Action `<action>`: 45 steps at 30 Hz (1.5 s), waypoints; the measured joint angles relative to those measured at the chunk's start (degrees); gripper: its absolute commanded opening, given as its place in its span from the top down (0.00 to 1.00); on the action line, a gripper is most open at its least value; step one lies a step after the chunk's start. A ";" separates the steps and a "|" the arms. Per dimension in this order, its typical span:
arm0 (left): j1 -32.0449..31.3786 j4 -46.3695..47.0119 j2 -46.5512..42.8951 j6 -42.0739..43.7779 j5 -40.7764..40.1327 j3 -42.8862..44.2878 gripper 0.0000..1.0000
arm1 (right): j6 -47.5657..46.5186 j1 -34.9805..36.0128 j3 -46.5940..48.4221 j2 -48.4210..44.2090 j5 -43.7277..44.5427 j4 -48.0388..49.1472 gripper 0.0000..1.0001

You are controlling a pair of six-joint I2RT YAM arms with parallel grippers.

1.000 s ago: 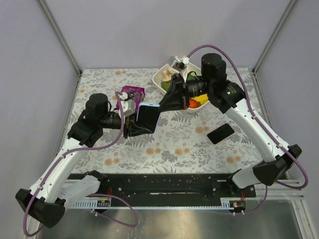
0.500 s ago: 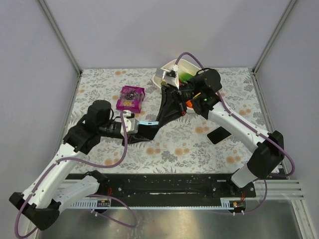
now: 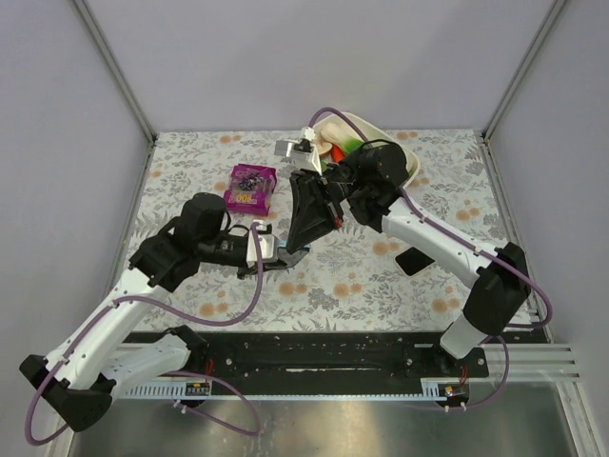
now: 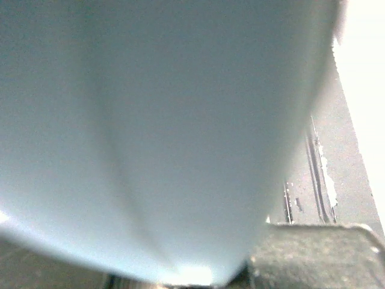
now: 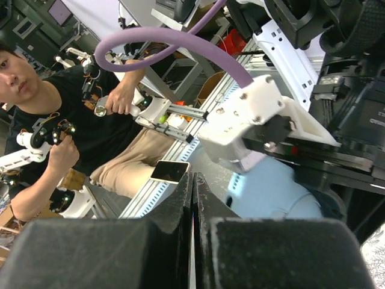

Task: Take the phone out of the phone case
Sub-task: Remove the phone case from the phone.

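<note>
Centre frame, left gripper point(image 3: 270, 250) clamps the pale-blue case point(image 4: 150, 120); right gripper point(image 5: 193, 186), pinched shut on nothing, sits just beside it. Case looks flexible, slick, so peel from a corner lip.

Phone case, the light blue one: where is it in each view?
Top external: case mid-table, nearly edge-on, in the left gripper.
Left wrist: case fills almost the whole frame.
Right wrist: case lower right of centre, under a white camera mount.
Shared landmark: the left gripper clamping it.
</note>
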 measured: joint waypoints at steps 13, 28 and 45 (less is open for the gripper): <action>3.48 0.35 0.24 -6.58 -1.05 0.04 1.00 | -6.67 -9.27 0.70 -0.57 2.34 -10.32 0.31; 4.35 5.20 2.82 -20.74 2.45 3.02 1.00 | -68.26 -9.88 17.79 -9.27 23.93 -85.53 0.31; 4.20 5.29 4.59 -23.93 2.27 3.34 1.00 | -75.91 -5.57 24.35 -5.07 32.54 -96.74 0.36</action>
